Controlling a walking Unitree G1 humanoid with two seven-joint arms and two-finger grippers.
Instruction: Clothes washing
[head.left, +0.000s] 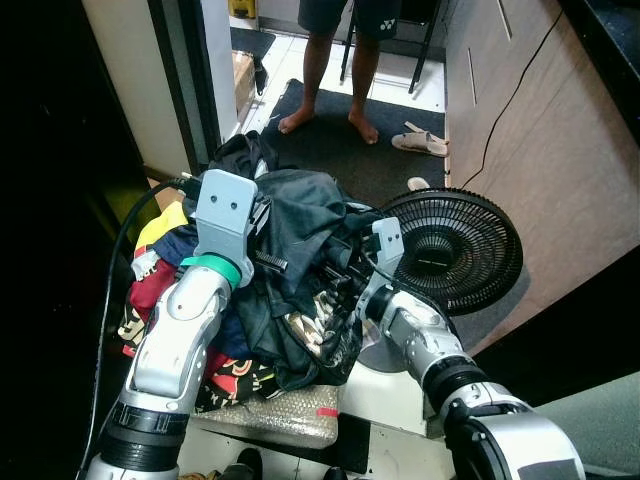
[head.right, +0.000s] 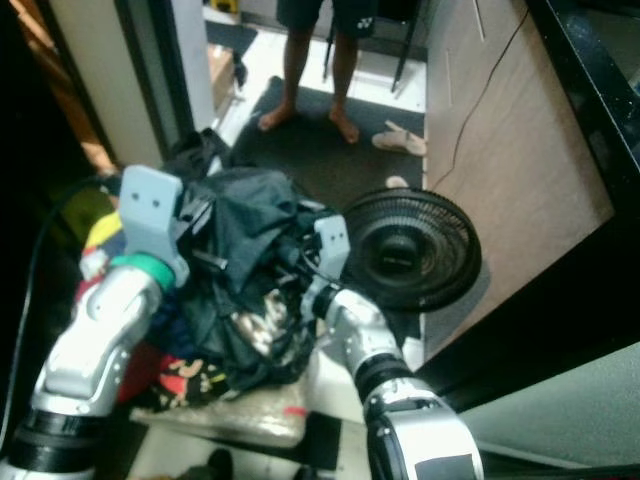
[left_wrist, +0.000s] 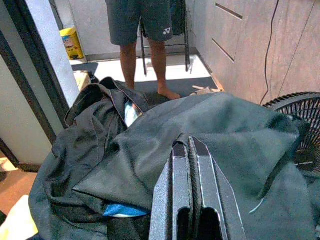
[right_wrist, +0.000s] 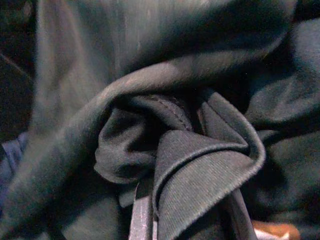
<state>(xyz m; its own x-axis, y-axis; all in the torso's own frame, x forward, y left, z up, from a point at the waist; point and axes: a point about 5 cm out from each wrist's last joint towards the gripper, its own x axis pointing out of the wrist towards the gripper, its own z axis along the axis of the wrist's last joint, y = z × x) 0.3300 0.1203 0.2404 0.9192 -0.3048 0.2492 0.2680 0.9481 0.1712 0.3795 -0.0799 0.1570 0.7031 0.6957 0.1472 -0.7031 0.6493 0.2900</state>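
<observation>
Gathering laundry: your left claw (left_wrist: 192, 185) rests clenched on the dark garment (head.left: 300, 215) atop the pile (head.left: 250, 330); your right claw (right_wrist: 185, 210) grips its fold. Next, you lift it clear of the fan (head.left: 455, 250).

Matt dark cloth garment (left_wrist: 210, 135) drapes beside a black plastic-looking fan grille (head.left: 455, 245) and smooth wood-grain cabinet panels (head.left: 560, 150).
</observation>
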